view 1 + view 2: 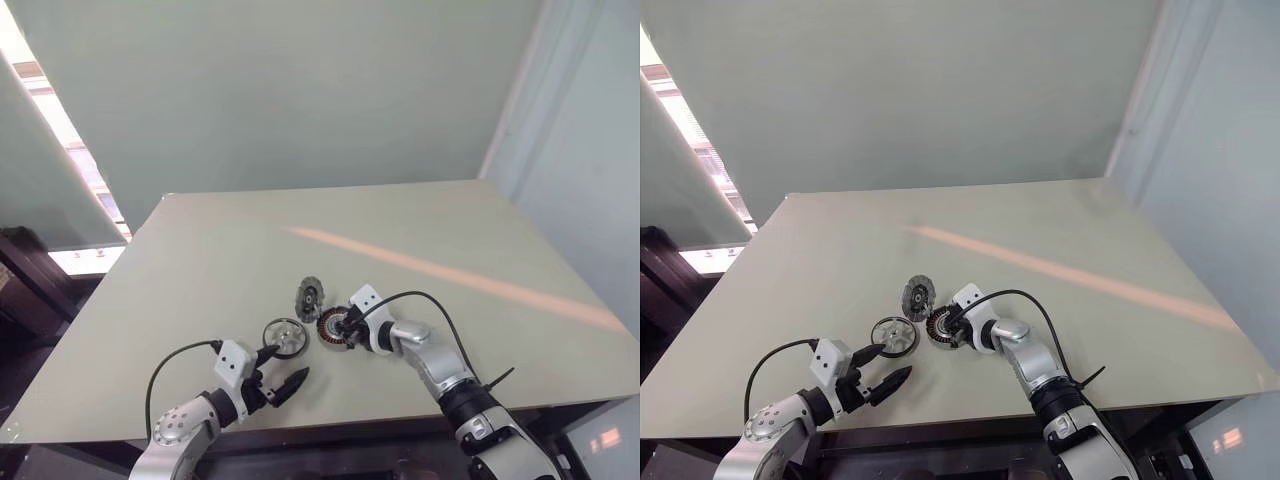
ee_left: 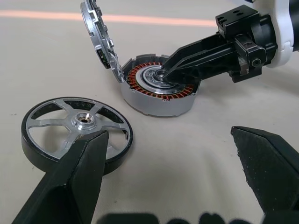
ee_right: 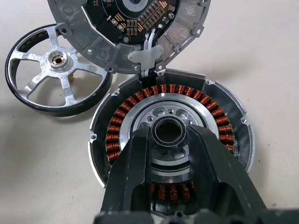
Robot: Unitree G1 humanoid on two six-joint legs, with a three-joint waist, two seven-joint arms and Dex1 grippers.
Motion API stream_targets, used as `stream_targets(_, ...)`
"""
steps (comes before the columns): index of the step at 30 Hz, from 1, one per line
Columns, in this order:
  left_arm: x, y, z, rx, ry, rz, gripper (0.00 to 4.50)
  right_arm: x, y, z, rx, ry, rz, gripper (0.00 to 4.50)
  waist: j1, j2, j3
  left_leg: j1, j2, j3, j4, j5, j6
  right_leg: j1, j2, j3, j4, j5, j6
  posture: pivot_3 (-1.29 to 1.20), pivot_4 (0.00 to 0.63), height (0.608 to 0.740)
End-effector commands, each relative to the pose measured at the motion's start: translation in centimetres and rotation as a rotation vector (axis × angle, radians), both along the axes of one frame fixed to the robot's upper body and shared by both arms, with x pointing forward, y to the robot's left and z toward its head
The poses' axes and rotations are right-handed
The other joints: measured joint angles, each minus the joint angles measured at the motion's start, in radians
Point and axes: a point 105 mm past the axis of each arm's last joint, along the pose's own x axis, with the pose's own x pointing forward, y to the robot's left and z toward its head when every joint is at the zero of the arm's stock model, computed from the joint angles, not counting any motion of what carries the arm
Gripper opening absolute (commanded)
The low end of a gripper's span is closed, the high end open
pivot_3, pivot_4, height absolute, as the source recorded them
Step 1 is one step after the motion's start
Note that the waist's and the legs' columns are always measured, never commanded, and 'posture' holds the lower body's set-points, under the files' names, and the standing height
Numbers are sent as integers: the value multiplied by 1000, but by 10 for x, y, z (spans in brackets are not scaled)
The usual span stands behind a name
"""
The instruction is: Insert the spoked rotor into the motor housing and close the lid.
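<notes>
Beige desk [image 1: 420, 225] under a pale wall, an orange light streak crossing its top from centre to right edge. Nearest the front edge, left claw [image 1: 284, 371] hovers just above the desk, its two black fingers [image 2: 77, 182] spread wide, gripping nothing. Just beyond its tips lies the spoked rotor [image 1: 284, 336], flat on the desk: silver spokes and hub, dark outer band in the left wrist view, free of both claws. Right next to it, on its right, sits the motor housing [image 3: 236, 121], flat, ring of copper windings around a silver-grey centre with a raised hub ring. Right claw [image 1: 345, 325] reaches in from the right and comes down over the housing centre; its fingers [image 3: 133, 172] sit partly closed on either side of that hub ring, looks like a pinch on it, contact looks tight in the right wrist view. Behind the housing, the lid [image 1: 309, 298] stands up nearly on edge, hinged open at the housing's far rim, toothed edge and a circuit board showing on its inner face. Lid not closed, rotor not in the housing.
</notes>
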Motion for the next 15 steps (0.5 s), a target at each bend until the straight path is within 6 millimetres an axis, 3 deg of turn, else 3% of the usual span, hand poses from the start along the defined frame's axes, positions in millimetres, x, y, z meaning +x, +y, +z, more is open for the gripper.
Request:
stream_targets(1,5,2,17,9,-77,0,4500,7,4,13,16,-50,7,803,0,0,0,0,1,0,1,0,0,0,1,0,0,0,0,0,0,740)
stream_targets(15,5,3,18,14,-79,4,4500,6,9,11,24,-45,18,803,-1,0,0,0,3,1,2,0,0,0,4,2,1,0,-1,0,0,740)
